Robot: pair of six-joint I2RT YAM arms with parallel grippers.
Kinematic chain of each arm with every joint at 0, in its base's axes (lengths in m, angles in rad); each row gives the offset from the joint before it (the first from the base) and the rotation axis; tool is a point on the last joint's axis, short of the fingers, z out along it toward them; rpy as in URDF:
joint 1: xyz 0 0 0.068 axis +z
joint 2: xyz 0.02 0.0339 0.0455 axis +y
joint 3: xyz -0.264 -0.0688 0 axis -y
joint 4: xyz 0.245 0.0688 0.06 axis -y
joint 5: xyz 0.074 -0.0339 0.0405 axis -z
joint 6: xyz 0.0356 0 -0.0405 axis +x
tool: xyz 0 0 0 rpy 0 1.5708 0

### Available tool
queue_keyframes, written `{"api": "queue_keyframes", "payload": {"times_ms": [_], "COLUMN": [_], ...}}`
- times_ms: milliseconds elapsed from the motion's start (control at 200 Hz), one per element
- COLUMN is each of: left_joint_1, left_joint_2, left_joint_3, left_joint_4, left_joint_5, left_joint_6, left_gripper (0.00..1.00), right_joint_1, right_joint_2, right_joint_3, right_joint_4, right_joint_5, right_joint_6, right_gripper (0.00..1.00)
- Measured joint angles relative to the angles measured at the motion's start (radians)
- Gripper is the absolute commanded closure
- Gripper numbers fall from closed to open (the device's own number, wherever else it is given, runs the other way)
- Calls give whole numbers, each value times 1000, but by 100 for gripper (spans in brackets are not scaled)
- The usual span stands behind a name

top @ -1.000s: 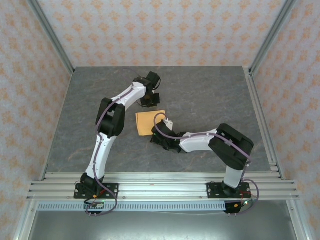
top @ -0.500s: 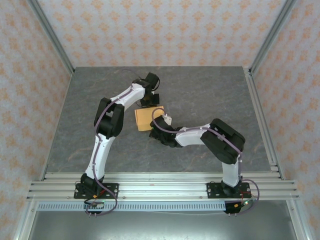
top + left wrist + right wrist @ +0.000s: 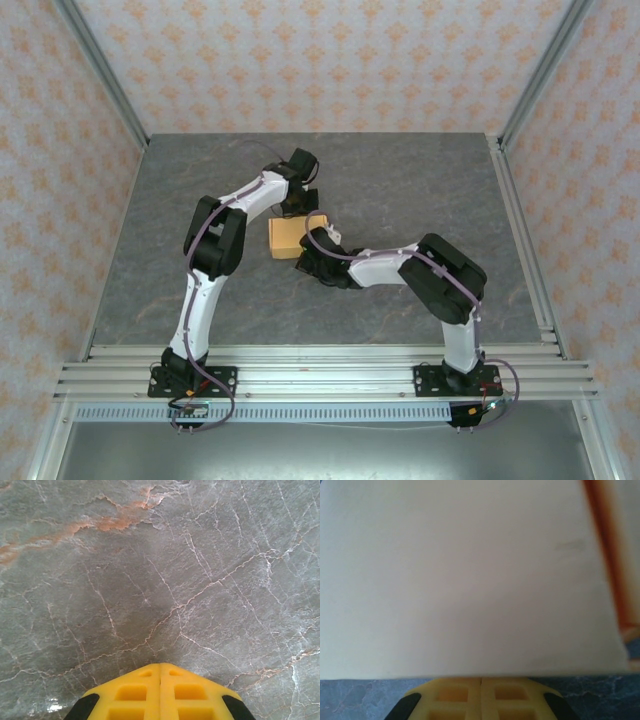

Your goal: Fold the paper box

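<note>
**Desk:** What's the count on the grey marbled surface (image 3: 420,200)?

**Photographer:** Two arms and one paper box (image 3: 285,238), nothing else lying there.

**Desk:** Start at the left.

**Photographer:** The left arm (image 3: 205,270) reaches out to the far side of the box, and the left jaws hang just beyond its far edge. In the left wrist view the yellow fingers (image 3: 132,692) are pressed flat together with nothing between them, over bare stone (image 3: 150,570).

**Desk:** And the box itself?

**Photographer:** It is a small, compact tan rectangle lying a little left of the middle of the surface, caught between the two sets of jaws.

**Desk:** The right side?

**Photographer:** The right arm (image 3: 440,275) bends in low from the near right, with the right jaws at the box's near right corner. Its yellow fingers (image 3: 452,697) are also closed on each other and hold nothing. The box's pale face (image 3: 470,580) stands directly ahead of their tips. I cannot tell whether they touch it.
</note>
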Motion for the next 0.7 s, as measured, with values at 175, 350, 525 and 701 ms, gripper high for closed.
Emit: {"api": "queue_keyframes", "payload": {"times_ms": [175, 350, 525, 701], "left_joint_1": [0, 0, 0, 0], "left_joint_2": [1, 51, 81, 90], "left_joint_3": [10, 118, 183, 200], "left_joint_4": [-6, -108, -174, -187], "left_joint_5": [-2, -5, -7, -7], "left_joint_6": [-3, -3, -6, -7], "left_gripper": [100, 100, 99, 97], "right_joint_1": [-9, -11, -13, -12], "right_joint_2": [1, -20, -51, -72], "right_joint_3": [5, -47, -82, -95], "right_joint_4": [-11, 43, 39, 14], "right_joint_5": [-26, -33, -33, -33], "right_joint_6": [6, 7, -6, -30], "right_gripper": [94, 93, 91, 89]}}
